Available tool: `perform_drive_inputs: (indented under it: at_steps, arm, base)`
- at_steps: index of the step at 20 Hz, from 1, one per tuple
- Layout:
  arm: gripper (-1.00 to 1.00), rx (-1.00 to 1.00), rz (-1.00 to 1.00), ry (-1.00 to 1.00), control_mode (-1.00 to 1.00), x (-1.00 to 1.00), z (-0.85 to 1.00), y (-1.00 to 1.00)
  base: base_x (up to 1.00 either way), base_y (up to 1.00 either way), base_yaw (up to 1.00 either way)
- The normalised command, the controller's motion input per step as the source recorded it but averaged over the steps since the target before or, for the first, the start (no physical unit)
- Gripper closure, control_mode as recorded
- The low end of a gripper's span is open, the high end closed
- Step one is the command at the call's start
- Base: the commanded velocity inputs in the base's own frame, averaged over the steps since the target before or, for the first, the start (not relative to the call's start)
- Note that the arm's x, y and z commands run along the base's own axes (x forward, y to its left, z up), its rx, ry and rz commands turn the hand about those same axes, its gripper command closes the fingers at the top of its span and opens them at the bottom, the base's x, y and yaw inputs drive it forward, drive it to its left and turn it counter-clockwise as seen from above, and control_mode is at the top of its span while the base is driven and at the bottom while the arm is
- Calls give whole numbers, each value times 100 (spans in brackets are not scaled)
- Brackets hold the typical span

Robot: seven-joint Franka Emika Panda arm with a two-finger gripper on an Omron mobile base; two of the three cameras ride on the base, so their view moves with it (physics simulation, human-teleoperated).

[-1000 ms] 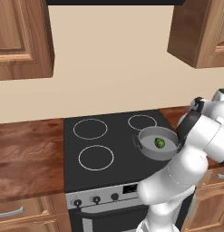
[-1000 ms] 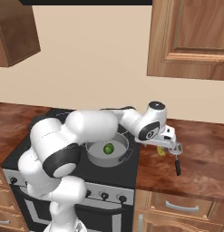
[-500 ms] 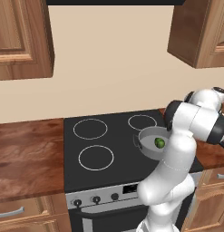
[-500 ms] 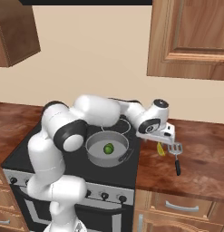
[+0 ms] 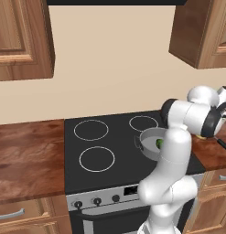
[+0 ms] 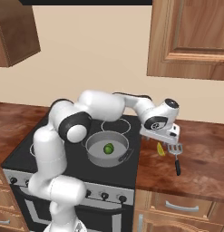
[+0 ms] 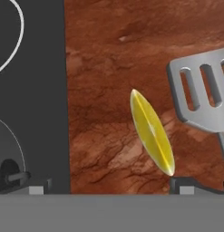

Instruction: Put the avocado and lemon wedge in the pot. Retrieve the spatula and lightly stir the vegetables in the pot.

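Observation:
The grey pot (image 6: 96, 146) stands on the stove's front right burner with the dark green avocado (image 6: 108, 148) inside it. In the left base view my arm partly covers the pot (image 5: 147, 139) and avocado (image 5: 158, 144). The yellow lemon wedge (image 6: 161, 149) lies on the wooden counter just right of the stove, next to the grey spatula (image 6: 175, 154). My gripper (image 6: 161, 137) hovers just above the wedge, open. In the hand view the lemon wedge (image 7: 152, 131) lies ahead between my spread fingertips (image 7: 186, 185), with the slotted spatula (image 7: 202, 97) to its right.
The black stove top (image 6: 22, 152) has white burner rings (image 5: 97, 158). Wooden counter (image 6: 199, 176) runs on both sides. Wall cabinets (image 6: 190, 38) hang above the right counter. The pot's side handle (image 7: 11, 176) shows at the hand view's lower left.
My arm has swung its elbow round while the hand has stayed over the counter by the lemon wedge. The avocado stays in the pot.

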Motion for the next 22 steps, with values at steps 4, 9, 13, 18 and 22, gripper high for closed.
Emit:
perform_drive_inputs:
  at_steps: [4,9,13,18,22]
  arm:
    - [-100,1,2,0,-100,0,-10,0]
    - [-100,-1,0,0,-100,0,-22,-2]
    - [-100,-8,0,0,-100,1,-7,-10]
    - [-100,-14,0,5,-100,29,0,-5]
    - [-100,-10,0,9,-100,38,0,-1]
  base:
    - [0,0,0]
    - [0,0,0]
    - [0,0,0]
    - [0,0,0]
    - [0,0,0]
